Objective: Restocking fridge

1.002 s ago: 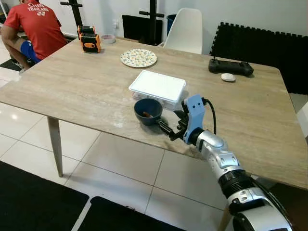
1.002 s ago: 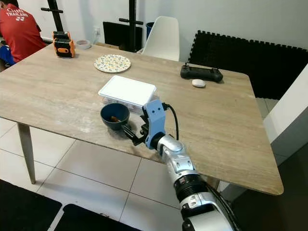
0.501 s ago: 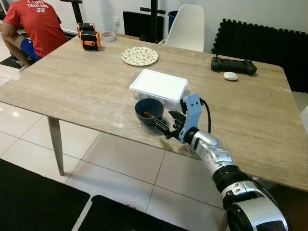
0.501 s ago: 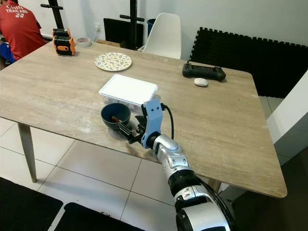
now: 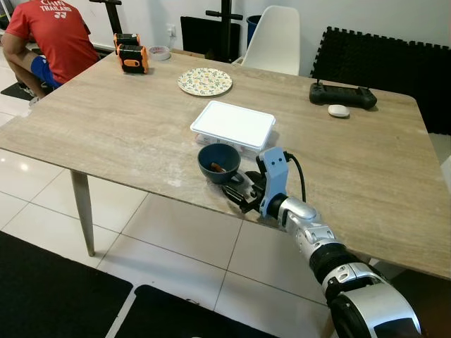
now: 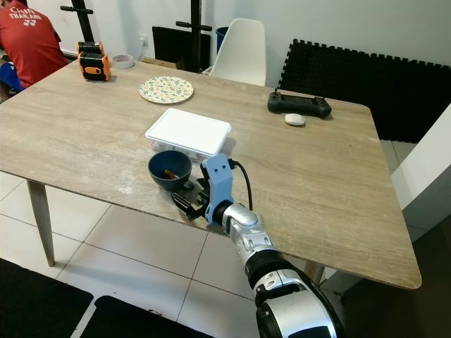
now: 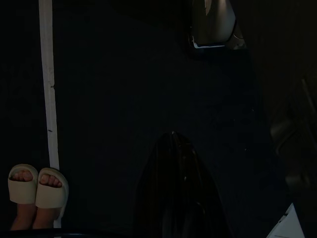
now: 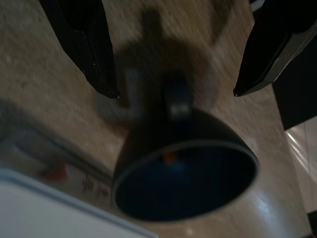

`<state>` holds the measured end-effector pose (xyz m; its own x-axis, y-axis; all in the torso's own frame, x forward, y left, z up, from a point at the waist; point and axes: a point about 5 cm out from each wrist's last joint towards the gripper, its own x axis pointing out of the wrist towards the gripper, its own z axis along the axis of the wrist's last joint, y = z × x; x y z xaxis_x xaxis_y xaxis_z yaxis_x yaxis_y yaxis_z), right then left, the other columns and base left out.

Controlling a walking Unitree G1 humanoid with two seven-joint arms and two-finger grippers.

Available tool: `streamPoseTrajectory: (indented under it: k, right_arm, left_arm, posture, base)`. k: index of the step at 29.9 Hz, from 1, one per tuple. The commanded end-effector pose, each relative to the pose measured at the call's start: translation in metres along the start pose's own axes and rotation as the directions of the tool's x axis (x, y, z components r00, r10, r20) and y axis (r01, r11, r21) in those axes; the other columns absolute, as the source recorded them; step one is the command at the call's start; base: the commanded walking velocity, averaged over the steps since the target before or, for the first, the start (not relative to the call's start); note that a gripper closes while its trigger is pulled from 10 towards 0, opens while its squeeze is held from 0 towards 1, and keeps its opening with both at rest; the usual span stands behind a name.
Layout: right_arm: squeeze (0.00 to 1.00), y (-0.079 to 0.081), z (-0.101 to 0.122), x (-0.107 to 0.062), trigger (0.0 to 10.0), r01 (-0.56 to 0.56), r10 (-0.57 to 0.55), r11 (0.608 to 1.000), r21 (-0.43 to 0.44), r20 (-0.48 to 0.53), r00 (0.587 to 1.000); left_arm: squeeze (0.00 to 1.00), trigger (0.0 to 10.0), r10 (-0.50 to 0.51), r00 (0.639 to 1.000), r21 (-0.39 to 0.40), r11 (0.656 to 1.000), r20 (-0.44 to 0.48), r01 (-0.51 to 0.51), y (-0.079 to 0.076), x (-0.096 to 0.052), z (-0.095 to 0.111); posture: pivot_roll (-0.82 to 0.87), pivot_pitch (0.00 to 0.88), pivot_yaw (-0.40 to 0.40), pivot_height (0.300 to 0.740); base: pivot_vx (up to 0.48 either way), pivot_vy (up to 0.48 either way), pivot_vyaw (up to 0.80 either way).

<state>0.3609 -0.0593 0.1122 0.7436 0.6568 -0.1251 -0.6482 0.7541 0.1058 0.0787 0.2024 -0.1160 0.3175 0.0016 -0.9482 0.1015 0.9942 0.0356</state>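
**Right claw lined up on the blue cup at the table's near edge**

Left eye view: the right claw (image 5: 237, 195) has slid in low along the near edge of the table (image 5: 106, 134) since a second ago, and its black fingers now sit just short of the dark blue cup (image 5: 218, 162), which holds a small orange scrap. The white lidded container (image 5: 233, 124) lies just behind the cup, touching or nearly so. Farther back are a patterned plate (image 5: 204, 82), an orange-and-black device (image 5: 131, 58) at the far left corner, and a black controller (image 5: 343, 95) toward the far right. A person in a red shirt (image 5: 53, 32) sits off the far left corner.

Right eye view: the same layout; the arm has dropped lower and closer than before.

Left wrist view: dark; the left claw (image 7: 174, 198) hangs idle over dark floor, with sandalled feet (image 7: 35, 186) nearby. Whether its fingers are parted, I cannot tell.

Right wrist view: the fingers are spread wide, straddling the cup's near side without touching it. The closing-in suggests a grasp of the cup comes next, the first step toward carrying it to the fridge.
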Motion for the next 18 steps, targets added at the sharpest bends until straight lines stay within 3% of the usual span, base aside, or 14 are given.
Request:
streamPoseTrajectory:
  k: [1, 13, 14, 16, 18]
  right_arm:
    - [0.0, -0.002, 0.0, 0.0, 10.0, 0.012, -0.013, 1.0, -0.013, -0.003, 1.0]
    - [0.0, 0.005, 0.016, 0.01, 10.0, 0.011, -0.01, 1.0, -0.015, 0.058, 0.998]
    - [0.0, 0.005, 0.016, 0.011, 7.4, 0.006, -0.005, 1.0, -0.017, 0.057, 0.998]
    - [0.0, 0.006, 0.016, 0.011, 7.4, 0.004, -0.003, 1.0, -0.019, 0.055, 0.998]
    - [0.0, 0.007, 0.016, 0.012, 1.1, -0.006, 0.007, 1.0, -0.028, 0.051, 0.999]
  left_arm:
    - [0.0, 10.0, -0.031, 0.997, 0.008, 1.0, 0.064, 0.03, -0.005, 0.001, 0.013]
    - [0.0, 10.0, -0.024, 0.998, 0.007, 1.0, 0.058, 0.024, -0.002, 0.001, 0.01]
    - [0.0, 10.0, -0.024, 0.998, 0.006, 1.0, 0.058, 0.024, -0.002, 0.001, 0.01]
    - [0.0, 10.0, -0.024, 0.998, 0.006, 1.0, 0.059, 0.024, -0.002, 0.001, 0.01]
    - [0.0, 10.0, -0.024, 0.998, 0.005, 1.0, 0.059, 0.024, -0.002, 0.0, 0.009]
  posture:
    - [-0.06, 0.098, -0.071, 0.74]
    - [-0.04, 0.099, -0.074, 0.74]
    - [-0.04, 0.099, -0.074, 0.74]
    - [-0.04, 0.099, -0.075, 0.74]
    - [-0.04, 0.099, -0.075, 0.74]
  base:
    - [0.0, 0.0, 0.0]
    - [0.0, 0.0, 0.0]
    - [0.0, 0.0, 0.0]
    - [0.0, 0.0, 0.0]
    - [0.0, 0.0, 0.0]
